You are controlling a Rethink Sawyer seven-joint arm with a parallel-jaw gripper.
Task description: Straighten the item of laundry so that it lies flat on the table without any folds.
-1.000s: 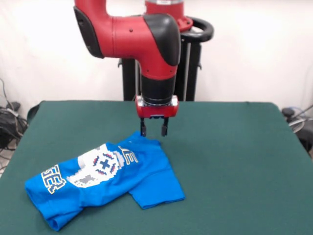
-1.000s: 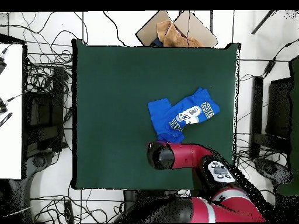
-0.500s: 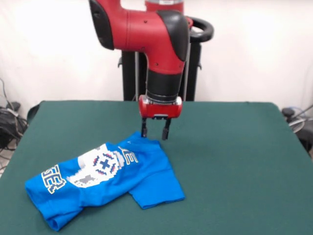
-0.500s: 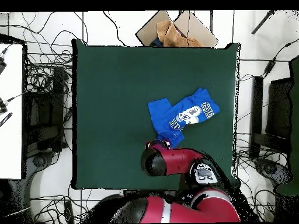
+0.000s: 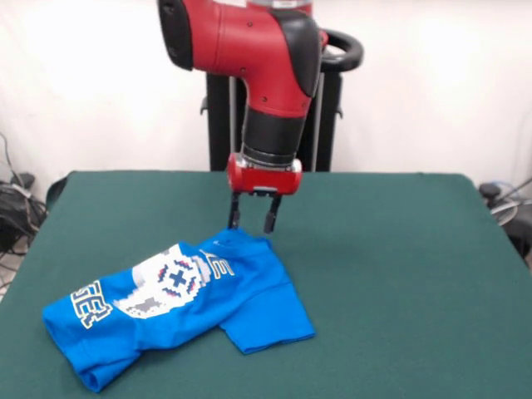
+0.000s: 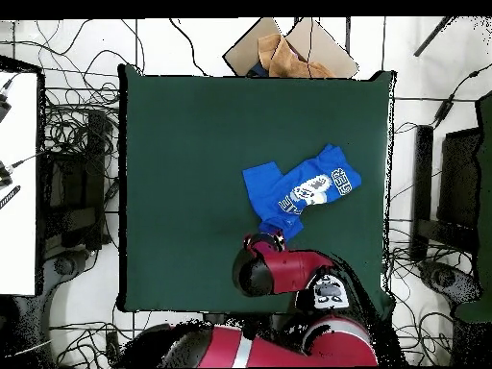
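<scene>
Hanging over the far edge of the shirt, the pincer [image 5: 250,221] has its two dark fingers spread apart with a clear gap between them, and nothing is gripped. The fingertips sit just above the blue cloth near its rear corner; whether they touch it cannot be told. A red collar with a pale band joins the pincer to a black wrist section and then to the glossy red arm [image 5: 266,46].

The item of laundry [image 5: 179,301] lies crumpled on the surface [image 5: 399,274], towards the front-left in the front view. It is a bright blue short-sleeved T-shirt of soft knit, bunched along its length and folded over itself, with one flap jutting out towards the front. A white-grey pixel game-controller print with a blue cross sits on its middle. Pale yellow-white block letters flank the print, but folds cut them off: only fragments show, something like "E" by the print and a few letters at the left end, not readable as whole words.

Dark green felt-like cloth covers the rectangular surface, matt and smooth. From overhead, the shirt [image 6: 300,191] lies right of the surface's centre, just beyond the arm
</scene>
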